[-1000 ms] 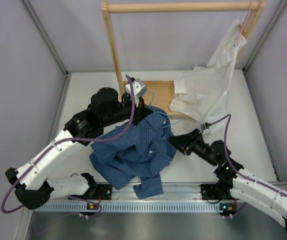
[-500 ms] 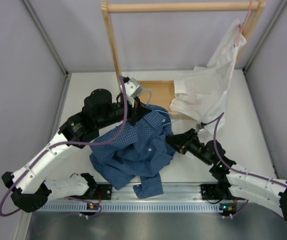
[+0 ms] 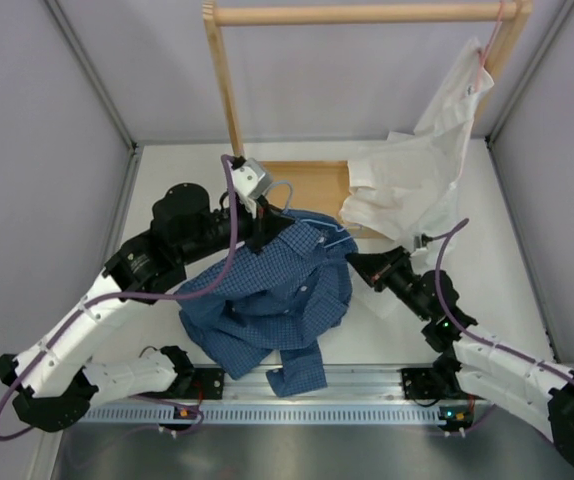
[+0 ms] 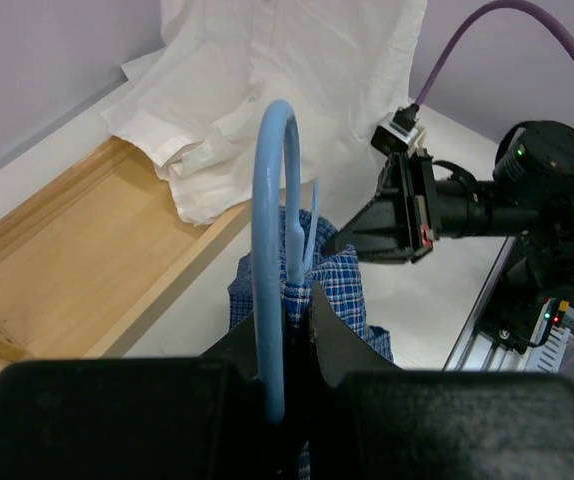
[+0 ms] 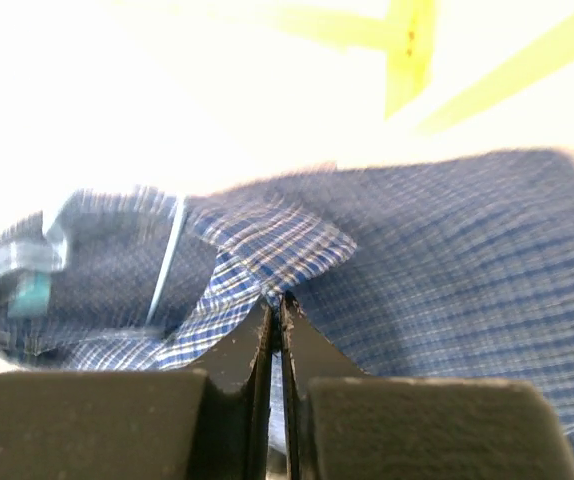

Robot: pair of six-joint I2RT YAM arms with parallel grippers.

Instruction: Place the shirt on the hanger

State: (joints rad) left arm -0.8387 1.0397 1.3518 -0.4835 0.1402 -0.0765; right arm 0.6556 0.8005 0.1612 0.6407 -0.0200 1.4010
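Observation:
The blue checked shirt point(image 3: 267, 300) lies bunched on the table between the arms. The light blue wire hanger point(image 3: 319, 218) sits at its collar, with its hook up in the left wrist view point(image 4: 270, 200). My left gripper point(image 3: 270, 228) is shut on the hanger's neck together with collar cloth point(image 4: 352, 290). My right gripper point(image 3: 353, 263) is shut on a fold of the shirt point(image 5: 447, 250) just below the collar tip. A thin stretch of the hanger wire point(image 5: 167, 260) shows inside the collar. Most of the hanger is hidden under the cloth.
A plain white shirt point(image 3: 407, 170) hangs from a pink hanger on the wooden rack point(image 3: 362, 14) at the back right and drapes onto the rack's wooden base point(image 3: 317, 185). Grey walls close in both sides. A metal rail point(image 3: 317, 385) runs along the near edge.
My left gripper has drawn back to the left with the hanger and collar. My right gripper has moved slightly toward the back and shut on its fold.

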